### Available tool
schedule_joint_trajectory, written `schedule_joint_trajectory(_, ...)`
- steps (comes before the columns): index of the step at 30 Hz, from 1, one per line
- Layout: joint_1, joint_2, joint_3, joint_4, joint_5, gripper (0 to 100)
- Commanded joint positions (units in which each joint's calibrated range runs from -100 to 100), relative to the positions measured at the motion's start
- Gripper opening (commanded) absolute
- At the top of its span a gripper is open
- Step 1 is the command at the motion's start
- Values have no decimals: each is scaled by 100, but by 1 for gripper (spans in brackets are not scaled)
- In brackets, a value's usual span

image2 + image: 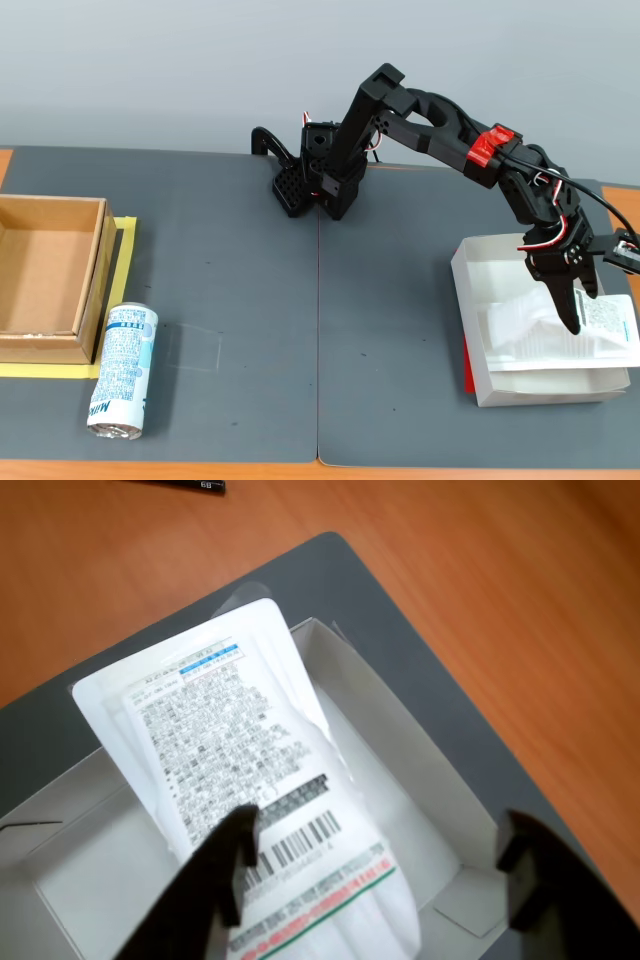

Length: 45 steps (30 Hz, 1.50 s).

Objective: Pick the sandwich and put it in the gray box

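The sandwich [235, 740] is a long clear-white pack with a printed label and barcode. It lies inside the gray box [400, 730], a shallow pale tray, with its far end leaning over the tray's rim. In the fixed view the sandwich [535, 330] lies in the gray box [475, 285] at the right end of the mat. My gripper [375, 830] is open wide just above it, one finger over the pack's barcode edge and the other over the tray's corner. In the fixed view my gripper [583, 305] points down into the tray.
A deeper brown cardboard box [50, 270] stands at the far left on yellow tape. A blue-and-white drink can [122, 372] lies beside it. The arm's base [310, 185] is at the back centre. A black pen [190, 484] lies on the orange table.
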Motion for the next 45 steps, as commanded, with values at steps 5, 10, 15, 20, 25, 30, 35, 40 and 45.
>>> schedule_joint_trajectory(5,48,-515,-81,13,17,23)
schedule_joint_trajectory(10,190,-761,173,13,23,15)
schedule_joint_trajectory(15,399,-1092,453,4,17,8)
schedule_joint_trajectory(20,787,-1532,806,4,17,3)
schedule_joint_trajectory(25,1331,-2143,1376,4,17,2)
schedule_joint_trajectory(30,2003,-2897,2163,4,17,2)
schedule_joint_trajectory(35,2689,-3677,3076,4,17,2)
schedule_joint_trajectory(40,3331,-4542,4144,4,17,2)
schedule_joint_trajectory(45,3875,-5534,5347,4,17,2)
